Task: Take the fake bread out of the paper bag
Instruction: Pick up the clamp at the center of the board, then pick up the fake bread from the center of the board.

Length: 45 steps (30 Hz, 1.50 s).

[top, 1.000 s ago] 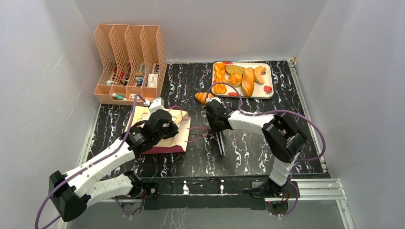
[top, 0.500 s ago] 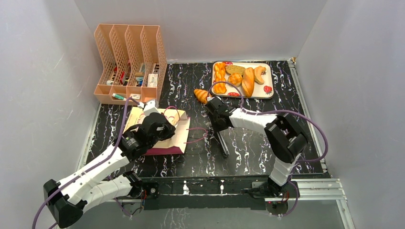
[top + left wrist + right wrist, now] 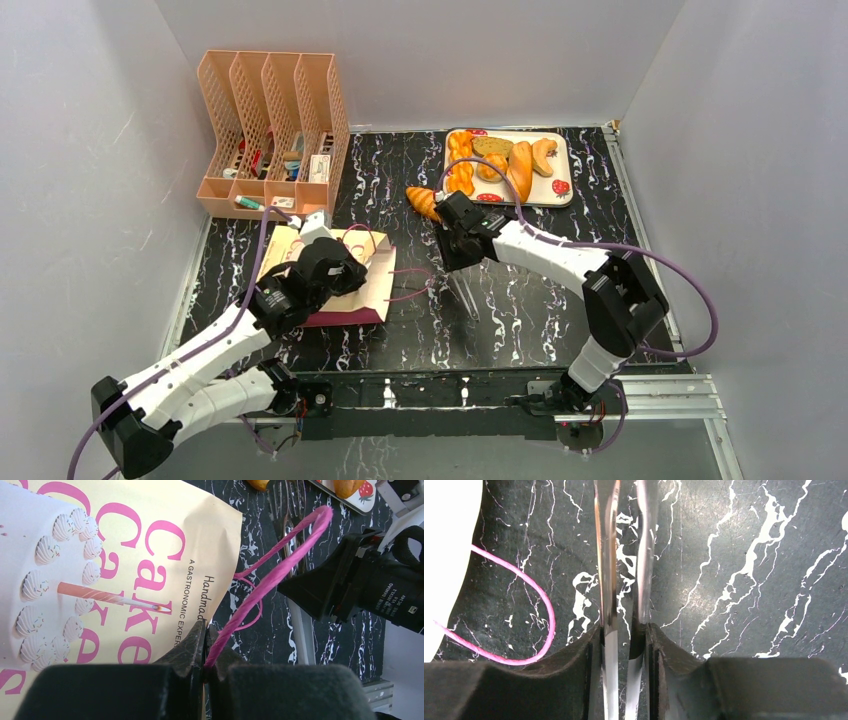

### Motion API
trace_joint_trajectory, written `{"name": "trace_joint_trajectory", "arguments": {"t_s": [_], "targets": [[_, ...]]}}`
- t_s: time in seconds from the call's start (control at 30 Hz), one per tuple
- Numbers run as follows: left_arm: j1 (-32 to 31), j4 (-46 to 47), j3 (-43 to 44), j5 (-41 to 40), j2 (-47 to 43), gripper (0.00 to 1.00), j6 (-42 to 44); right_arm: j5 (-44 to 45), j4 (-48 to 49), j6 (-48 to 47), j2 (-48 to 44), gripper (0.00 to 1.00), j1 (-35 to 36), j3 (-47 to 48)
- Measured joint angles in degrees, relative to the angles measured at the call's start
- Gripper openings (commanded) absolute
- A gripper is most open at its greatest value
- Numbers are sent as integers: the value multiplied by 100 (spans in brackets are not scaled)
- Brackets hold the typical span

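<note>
Left wrist: left tool (image 3: pixel 205 647) pinches cord handle (image 3: pixel 280 562) (paper bag (image 3: pixel 125 555) flat).

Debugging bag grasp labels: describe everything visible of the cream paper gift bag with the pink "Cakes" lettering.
The cream paper gift bag lies flat on the black marbled table, printed face up: pink "Cakes" lettering, a frosted cake drawing with one candle, and small black print. A magenta side panel shows along its near edge. No bread is visible in it. The left gripper sits over it, shut on one pink-purple cord handle. The other cord loop lies slack on the table, toward the right arm.
</note>
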Motion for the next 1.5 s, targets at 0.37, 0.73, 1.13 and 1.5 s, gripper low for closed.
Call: {"name": "trace_joint_trajectory", "arguments": {"t_s": [0.37, 0.73, 1.13, 1.5], "targets": [[0, 197, 0, 4, 79, 0, 2, -155, -74, -216, 481, 40, -350, 87], [0, 269, -2, 31, 103, 0, 0, -339, -52, -538, 1408, 42, -581, 501], [0, 269, -59, 101, 90, 0, -2, -343, 28, -695, 1943, 46, -772, 1211], [0, 212, -96, 138, -24, 0, -17, -326, 20, -752, 2396, 40, -852, 1832]]}}
